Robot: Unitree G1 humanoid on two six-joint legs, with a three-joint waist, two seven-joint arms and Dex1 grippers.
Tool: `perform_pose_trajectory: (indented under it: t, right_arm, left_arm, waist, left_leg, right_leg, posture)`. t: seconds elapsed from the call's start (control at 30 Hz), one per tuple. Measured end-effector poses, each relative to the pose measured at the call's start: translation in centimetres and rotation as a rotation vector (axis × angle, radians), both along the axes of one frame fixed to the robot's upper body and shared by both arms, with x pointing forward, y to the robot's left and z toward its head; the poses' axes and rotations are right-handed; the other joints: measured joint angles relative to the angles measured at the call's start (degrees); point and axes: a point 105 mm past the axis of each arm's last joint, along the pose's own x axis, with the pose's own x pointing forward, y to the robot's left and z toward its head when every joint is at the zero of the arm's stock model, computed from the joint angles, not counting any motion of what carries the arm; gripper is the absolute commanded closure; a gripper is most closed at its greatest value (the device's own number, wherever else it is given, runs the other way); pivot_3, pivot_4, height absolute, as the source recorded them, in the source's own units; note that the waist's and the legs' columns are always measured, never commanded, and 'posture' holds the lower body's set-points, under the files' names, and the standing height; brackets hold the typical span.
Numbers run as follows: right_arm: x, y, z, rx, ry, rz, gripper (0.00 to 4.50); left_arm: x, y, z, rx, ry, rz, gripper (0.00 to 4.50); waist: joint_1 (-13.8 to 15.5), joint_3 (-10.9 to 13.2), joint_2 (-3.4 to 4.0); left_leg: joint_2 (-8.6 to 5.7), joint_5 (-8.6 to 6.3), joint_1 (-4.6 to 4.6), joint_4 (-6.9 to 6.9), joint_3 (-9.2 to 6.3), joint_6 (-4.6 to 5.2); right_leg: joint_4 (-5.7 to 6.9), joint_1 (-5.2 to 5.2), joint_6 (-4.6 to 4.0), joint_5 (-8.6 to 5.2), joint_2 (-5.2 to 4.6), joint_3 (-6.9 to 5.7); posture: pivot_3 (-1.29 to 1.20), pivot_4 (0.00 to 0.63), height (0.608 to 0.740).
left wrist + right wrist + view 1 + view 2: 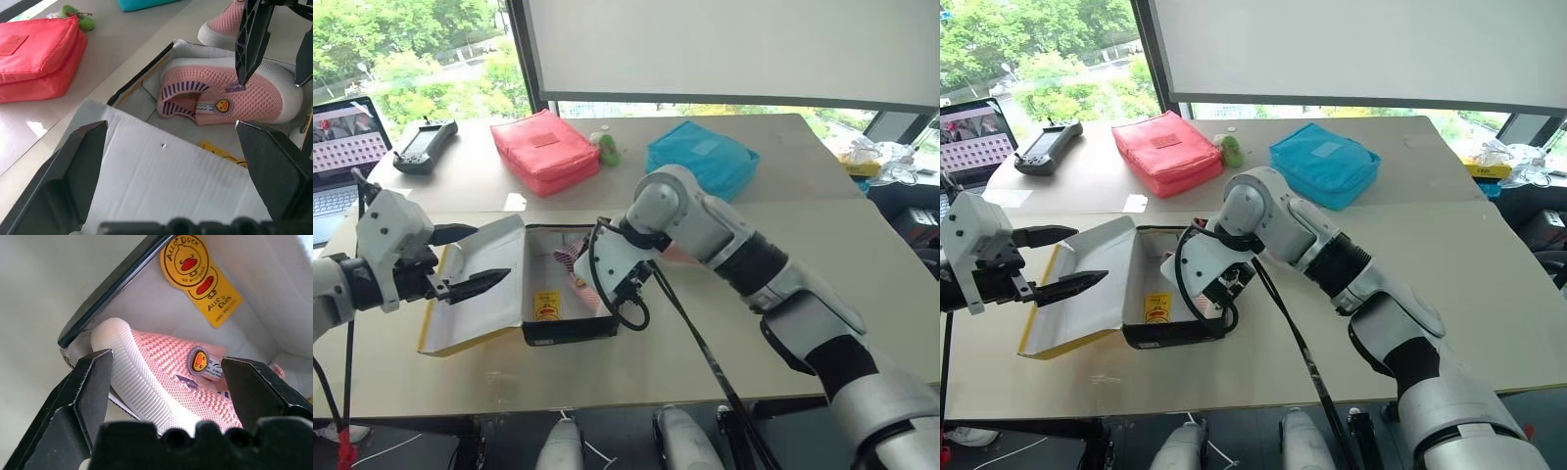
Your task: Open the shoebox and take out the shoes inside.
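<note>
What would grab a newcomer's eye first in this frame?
The open shoebox at the table's near edge, lid folded out toward the left gripper, which hovers open over it. The right gripper reaches into the box, jaws open astride a pink shoe. Behind lie a red pouch and a blue pouch.

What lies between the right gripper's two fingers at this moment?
In the right wrist view, a pink shoe lies inside the open shoebox, between the open fingers of the right gripper.
</note>
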Motion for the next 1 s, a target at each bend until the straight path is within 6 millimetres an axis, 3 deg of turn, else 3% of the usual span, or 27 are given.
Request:
perform_pose_trajectory:
  t: [0.47,0.63,0.83,0.9,1.0]
  right_arm:
    - [0.7,-0.2,0.7,-0.028,-0.034,0.004,0.39]
    - [1.7,2.0,1.9,0.07,-0.036,-0.045,0.39]
    - [4.3,5.2,7.1,0.392,0.064,-0.325,0.39]
    - [5.3,4.9,7.4,0.428,0.092,-0.404,0.39]
    - [6.4,3.1,6.2,0.414,0.119,-0.474,0.39]
  left_arm:
    - [0.3,0.1,0.0,-0.006,0.001,0.002,0.0]
    - [0.3,0.1,0.0,-0.007,0.004,0.002,0.0]
    - [0.3,0.2,-0.1,-0.011,0.009,0.005,0.0]
    - [0.3,0.2,-0.1,-0.011,0.01,0.005,0.0]
    - [0.4,0.3,-0.2,-0.014,0.016,0.005,0.0]
  waist:
    - [-0.02,0.0,0.0]
    - [-0.29,0.01,0.01]
    - [-0.2,0.01,0.01]
    - [-0.01,0.0,0.0]
    - [0.32,0.0,-0.01]
  left_leg:
    - [0.0,0.0,0.0,-0.03,0.01,0.0]
    - [0.0,0.0,0.0,-0.12,0.02,0.0]
    - [0.02,0.0,-0.04,-0.24,0.02,0.0]
    - [0.02,-0.01,-0.05,-0.26,0.02,0.0]
    - [0.01,-0.01,-0.21,-0.21,0.02,-0.01]
  right_leg:
    - [0.0,-0.02,-0.03,-0.02,0.0,0.01]
    - [0.04,-0.11,0.06,0.05,0.01,0.02]
    - [-0.01,-0.16,0.07,0.05,0.02,0.02]
    - [-0.07,-0.14,0.06,0.03,0.02,0.02]
    - [-0.19,-0.16,0.04,0.0,0.0,0.01]
  posture:
    - [0.0,0.15,0.737]
    - [0.0,0.15,0.737]
    - [0.0,0.15,0.737]
    - [0.0,0.15,0.737]
    - [0.0,0.15,0.737]
